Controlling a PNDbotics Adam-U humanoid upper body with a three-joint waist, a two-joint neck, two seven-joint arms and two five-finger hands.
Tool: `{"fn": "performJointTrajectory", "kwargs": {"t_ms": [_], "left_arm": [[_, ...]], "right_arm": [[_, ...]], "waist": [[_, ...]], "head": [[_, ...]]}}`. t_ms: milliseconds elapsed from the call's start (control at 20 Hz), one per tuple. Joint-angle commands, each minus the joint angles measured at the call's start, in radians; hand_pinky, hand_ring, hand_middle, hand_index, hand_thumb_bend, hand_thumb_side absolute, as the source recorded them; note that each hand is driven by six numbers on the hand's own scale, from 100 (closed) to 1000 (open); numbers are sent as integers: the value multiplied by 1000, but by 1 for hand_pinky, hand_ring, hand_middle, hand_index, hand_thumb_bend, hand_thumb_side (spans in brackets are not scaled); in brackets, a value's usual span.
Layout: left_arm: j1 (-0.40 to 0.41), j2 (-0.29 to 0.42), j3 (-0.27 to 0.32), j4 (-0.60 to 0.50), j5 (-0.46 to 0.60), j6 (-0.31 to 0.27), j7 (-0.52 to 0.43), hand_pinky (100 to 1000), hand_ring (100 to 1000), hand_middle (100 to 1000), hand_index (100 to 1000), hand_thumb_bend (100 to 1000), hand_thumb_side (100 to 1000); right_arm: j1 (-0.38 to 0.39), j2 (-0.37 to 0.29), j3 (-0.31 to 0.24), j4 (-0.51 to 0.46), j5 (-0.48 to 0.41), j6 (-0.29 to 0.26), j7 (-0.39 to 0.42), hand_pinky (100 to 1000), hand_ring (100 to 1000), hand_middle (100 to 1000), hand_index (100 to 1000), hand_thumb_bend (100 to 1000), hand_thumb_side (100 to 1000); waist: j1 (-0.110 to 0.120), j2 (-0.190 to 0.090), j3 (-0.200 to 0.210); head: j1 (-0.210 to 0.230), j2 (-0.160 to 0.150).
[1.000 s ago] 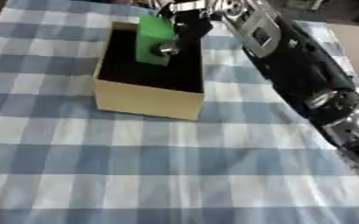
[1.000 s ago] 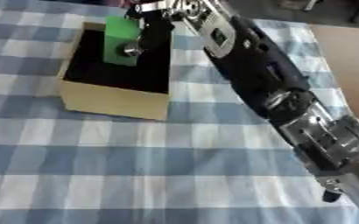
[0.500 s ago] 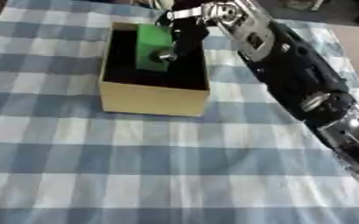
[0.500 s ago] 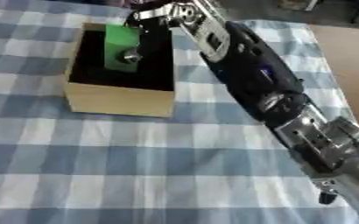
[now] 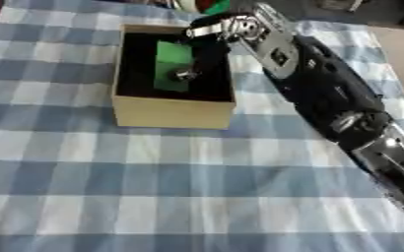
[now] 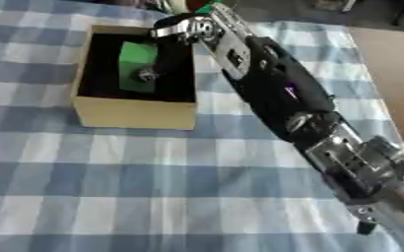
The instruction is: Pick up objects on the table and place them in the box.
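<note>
One item in play: a green block (image 5: 173, 65), and I read it as a light, stiff piece with flat faces that should not slip much.
Bench: checked blue-and-white cloth (image 5: 153, 187) covers it; I see nothing else lying on the near part of it.
Right arm: it runs from the lower right corner up across the cloth to the box.
Box: tan cardboard box (image 5: 173, 112) with a dark inside, standing on the cloth towards the far left.
Box contents: only the green block, lying inside against the dark floor.
Right robot hand (image 5: 212, 43): over the box's far right corner, fingers reaching down beside the block; I cannot tell whether they are clamped on it or apart.
Where to hold: my judgement is across the block's two long flat sides.
Left robot hand: not visible.
Far edge: some red and green shapes beyond the box, too unclear to name.
</note>
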Motion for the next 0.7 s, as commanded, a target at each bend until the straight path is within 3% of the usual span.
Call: {"fn": "performJointTrajectory", "kwargs": {"t_ms": [50, 100, 150, 300, 550, 700], "left_arm": [[-9, 9, 1, -17, 1, 2, -2, 724, 591, 687, 761, 100, 891], [-10, 9, 0, -17, 2, 2, -2, 724, 591, 687, 761, 100, 891], [-10, 9, 0, -17, 2, 2, -3, 724, 591, 686, 761, 100, 891], [-10, 9, 0, -17, 2, 2, -5, 724, 591, 686, 761, 100, 891], [-10, 9, 0, -17, 1, 5, -8, 724, 590, 685, 760, 100, 890], [-10, 9, 0, -17, 1, 5, -9, 724, 590, 684, 760, 100, 890]], "right_arm": [[-20, -23, 4, -48, 11, -5, -6, 669, 661, 671, 822, 100, 677], [-19, -24, 9, -55, 12, -6, -3, 684, 691, 692, 844, 100, 703], [-18, -25, 12, -59, 12, -7, 3, 716, 750, 731, 891, 141, 731], [-16, -28, 10, -70, 12, -6, 21, 765, 817, 781, 948, 239, 750], [-17, -44, 4, -97, 33, -15, 31, 810, 867, 854, 1000, 362, 734], [-17, -52, -1, -106, 46, -32, 48, 827, 880, 877, 1000, 384, 725]], "waist": [[-2, -10, -2], [-2, -10, -3], [-1, -11, -3], [1, -12, -4], [2, -14, -7], [3, -15, -9]], "head": [[-4, -5], [-4, -6], [-4, -7], [-4, -10], [-4, -12], [-4, -12]]}}
